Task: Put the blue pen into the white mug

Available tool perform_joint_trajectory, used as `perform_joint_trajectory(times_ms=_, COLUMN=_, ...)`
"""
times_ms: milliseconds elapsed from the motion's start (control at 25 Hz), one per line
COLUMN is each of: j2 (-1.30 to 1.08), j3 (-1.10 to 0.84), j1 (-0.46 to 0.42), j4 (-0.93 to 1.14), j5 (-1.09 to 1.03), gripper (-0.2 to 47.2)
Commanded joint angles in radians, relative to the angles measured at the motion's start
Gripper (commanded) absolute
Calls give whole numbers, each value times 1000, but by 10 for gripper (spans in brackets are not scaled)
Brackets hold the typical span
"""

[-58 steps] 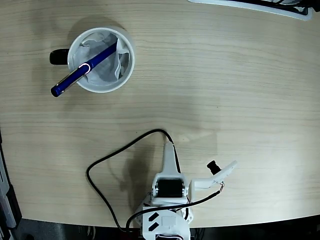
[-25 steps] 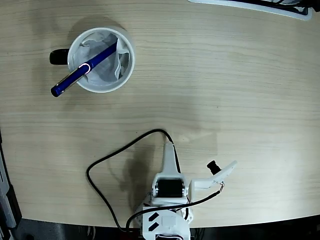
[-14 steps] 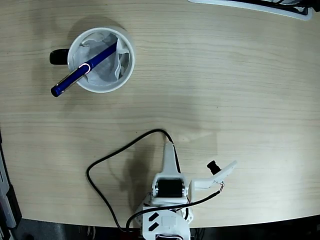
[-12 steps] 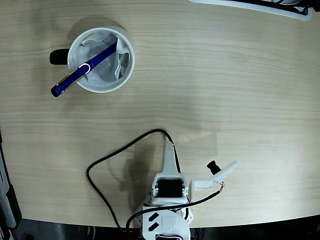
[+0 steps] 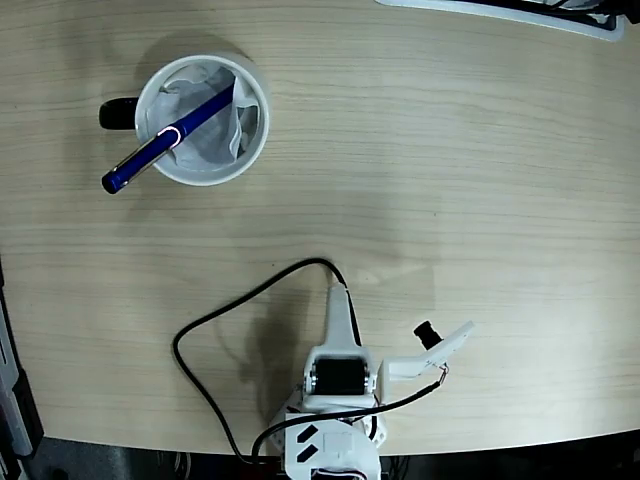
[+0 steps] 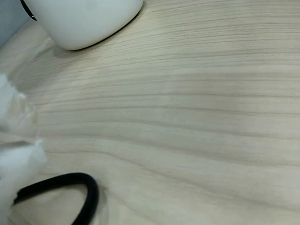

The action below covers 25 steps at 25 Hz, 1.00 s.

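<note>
In the fixed view the white mug (image 5: 256,128) with its black handle (image 5: 118,114) stands at the upper left of the wooden table. The blue pen (image 5: 150,155) lies slanted inside it on the crumpled paper, its capped end resting on the rim and sticking out to the lower left. My gripper (image 5: 338,300) is far from it, folded back at the table's bottom edge, showing as one slim white wedge with nothing in it. In the wrist view the white mug (image 6: 84,18) shows at the top left; the pen is hidden there.
A black cable (image 5: 215,320) loops over the table left of the arm's base (image 5: 335,430); the same cable (image 6: 70,183) curls at the bottom left of the wrist view. A white-and-dark object (image 5: 520,10) runs along the top right edge.
</note>
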Motion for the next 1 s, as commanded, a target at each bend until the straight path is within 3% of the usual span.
perform_joint_trajectory(times_ms=0, j2=69, j3=-46, j1=-17, j4=18, j5=29, gripper=0)
perform_joint_trajectory(times_ms=960, j2=69, j3=-46, j1=-17, j4=18, j5=29, gripper=0)
